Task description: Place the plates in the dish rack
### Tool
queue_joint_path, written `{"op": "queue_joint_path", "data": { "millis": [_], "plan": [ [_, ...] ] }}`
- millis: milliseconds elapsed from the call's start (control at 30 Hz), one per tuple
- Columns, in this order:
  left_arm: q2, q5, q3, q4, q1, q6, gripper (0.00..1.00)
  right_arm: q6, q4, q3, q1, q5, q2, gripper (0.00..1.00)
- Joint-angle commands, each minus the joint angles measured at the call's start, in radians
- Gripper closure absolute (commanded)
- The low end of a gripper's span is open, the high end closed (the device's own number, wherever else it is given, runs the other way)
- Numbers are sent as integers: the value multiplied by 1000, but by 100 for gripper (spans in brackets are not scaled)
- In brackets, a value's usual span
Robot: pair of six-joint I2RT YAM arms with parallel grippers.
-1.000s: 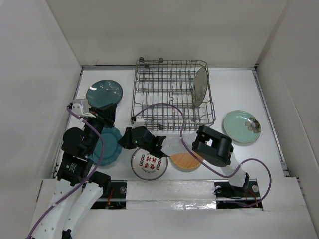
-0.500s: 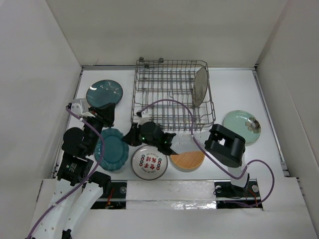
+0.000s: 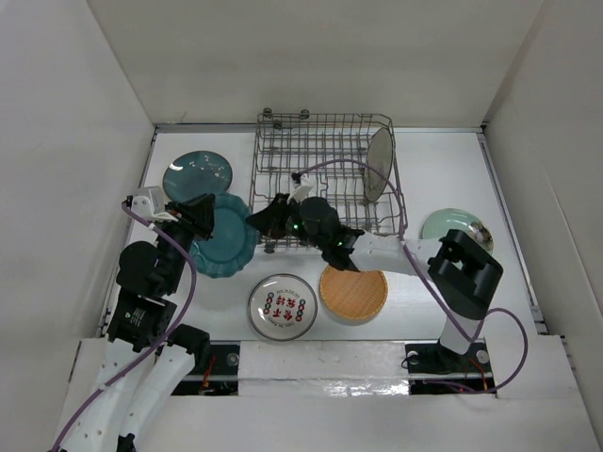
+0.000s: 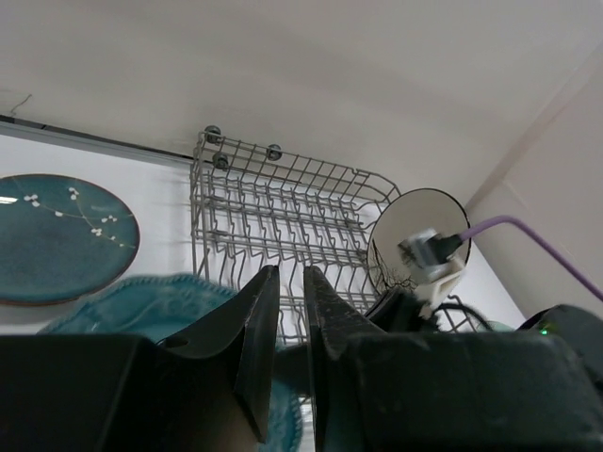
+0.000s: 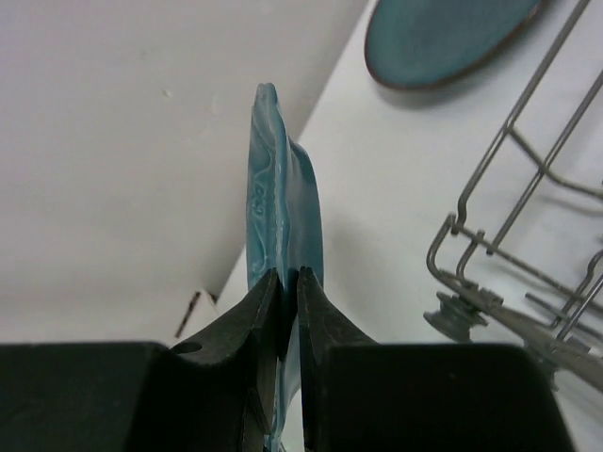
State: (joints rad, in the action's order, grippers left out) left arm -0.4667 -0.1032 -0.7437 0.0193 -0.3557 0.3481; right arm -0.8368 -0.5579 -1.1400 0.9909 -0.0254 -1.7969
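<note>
My right gripper (image 3: 267, 218) is shut on the rim of the teal scalloped plate (image 3: 224, 250) and holds it tilted just left of the dish rack (image 3: 320, 179). In the right wrist view the plate (image 5: 278, 179) stands edge-on between my fingers (image 5: 288, 273). My left gripper (image 3: 203, 215) sits at the plate's upper left edge. Its fingers (image 4: 289, 271) are nearly together with nothing between them. A beige-grey plate (image 3: 379, 162) stands upright in the rack. The dark teal speckled plate (image 3: 197, 174), the white patterned plate (image 3: 282, 306) and the tan-orange plate (image 3: 354, 294) lie flat on the table.
The pale green plate (image 3: 443, 226) lies at the right, partly hidden by my right arm's elbow (image 3: 464, 268). White walls close in the table on the left, back and right. A purple cable arcs over the rack's front.
My right gripper has carried the teal scalloped plate from the near left of the table up toward the rack's left front corner. The tan-orange plate is now uncovered. The left arm has not moved.
</note>
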Motion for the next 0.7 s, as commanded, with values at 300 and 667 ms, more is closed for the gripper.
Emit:
{"op": "queue_joint_path", "data": {
  "millis": [300,667],
  "plan": [
    [17,-3,9,-47,3,-11,85,126,-177,65,-291,-175,375,100],
    [22,-1,9,-48,3,-9,85,528,95,-90,-485,-419,375,100]
  ]
}}
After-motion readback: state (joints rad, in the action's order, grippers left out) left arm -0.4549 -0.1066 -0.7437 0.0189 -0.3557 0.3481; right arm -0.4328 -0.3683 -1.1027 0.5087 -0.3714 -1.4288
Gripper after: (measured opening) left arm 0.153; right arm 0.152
